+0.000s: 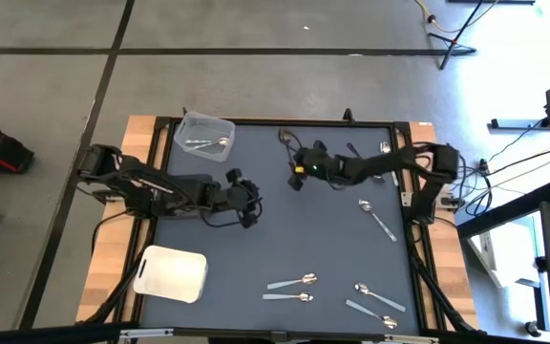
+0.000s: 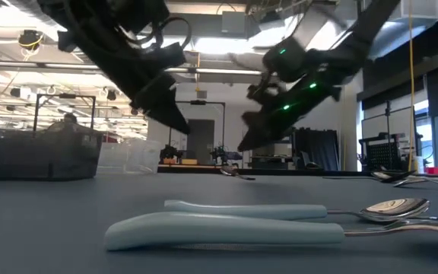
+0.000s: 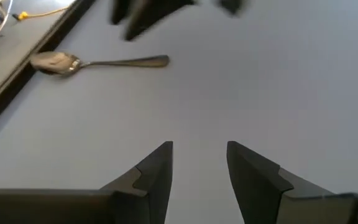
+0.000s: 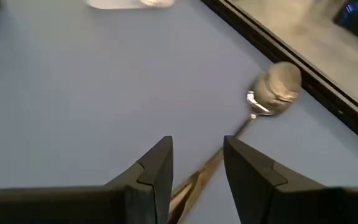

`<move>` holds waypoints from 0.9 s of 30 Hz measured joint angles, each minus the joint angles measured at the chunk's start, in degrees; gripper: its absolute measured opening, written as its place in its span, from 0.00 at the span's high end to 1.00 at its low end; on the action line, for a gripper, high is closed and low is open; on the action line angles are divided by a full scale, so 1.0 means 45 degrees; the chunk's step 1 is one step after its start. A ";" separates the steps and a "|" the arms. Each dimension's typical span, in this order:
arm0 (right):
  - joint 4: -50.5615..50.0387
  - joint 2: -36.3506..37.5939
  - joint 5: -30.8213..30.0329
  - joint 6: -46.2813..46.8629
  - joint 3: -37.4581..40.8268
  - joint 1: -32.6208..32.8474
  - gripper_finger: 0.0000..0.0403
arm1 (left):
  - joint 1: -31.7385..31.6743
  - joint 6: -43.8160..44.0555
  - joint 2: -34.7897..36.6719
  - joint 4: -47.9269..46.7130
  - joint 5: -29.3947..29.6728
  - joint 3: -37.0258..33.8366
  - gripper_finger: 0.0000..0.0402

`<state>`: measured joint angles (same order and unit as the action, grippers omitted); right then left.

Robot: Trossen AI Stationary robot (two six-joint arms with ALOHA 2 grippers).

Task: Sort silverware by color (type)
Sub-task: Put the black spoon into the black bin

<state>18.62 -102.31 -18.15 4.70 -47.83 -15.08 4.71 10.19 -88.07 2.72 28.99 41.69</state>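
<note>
With its jaws parted astride a spoon (image 4: 272, 93) handle, the right gripper (image 4: 194, 165) must next close; the left gripper (image 3: 197, 165) hangs parted, empty.

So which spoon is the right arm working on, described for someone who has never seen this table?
Start at the clear tub in the mat's far left corner and go right along the far edge. The spoon lies there alone, just beyond the right pincer. Unlike the pale-handled spoons clustered near the front edge, it is all metal, and in the right wrist view its handle runs between the open fingers.
</note>
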 joint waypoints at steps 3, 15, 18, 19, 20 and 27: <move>-0.0443 -0.0837 0.0553 0.0460 -0.0747 -0.0725 0.67 | 0.0286 -0.0200 -0.0104 0.1079 -0.0014 -0.0397 0.63; -0.0442 -0.2590 0.1702 0.1046 -0.1765 -0.1761 0.67 | 0.0443 -0.0404 0.0023 0.1717 0.0005 -0.0858 0.63; -0.0375 -0.2800 0.1687 0.1057 -0.1760 -0.1742 0.67 | 0.0438 -0.0406 0.0023 0.1689 0.0012 -0.0858 0.63; -0.0358 -0.2831 0.1671 0.1056 -0.1765 -0.1742 0.67 | 0.0438 -0.0406 0.0023 0.1688 0.0010 -0.0858 0.63; -0.0361 -0.2853 0.1666 0.1056 -0.1765 -0.1742 0.67 | 0.0438 -0.0406 0.0023 0.1682 0.0010 -0.0858 0.63; -0.0520 -0.2868 0.1711 0.1049 -0.1780 -0.1742 0.73 | 0.0438 -0.0406 0.0023 0.1620 0.0019 -0.0858 0.63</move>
<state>16.28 -115.22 -10.45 9.42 -55.83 -22.92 6.68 8.36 -87.96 10.01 29.08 37.82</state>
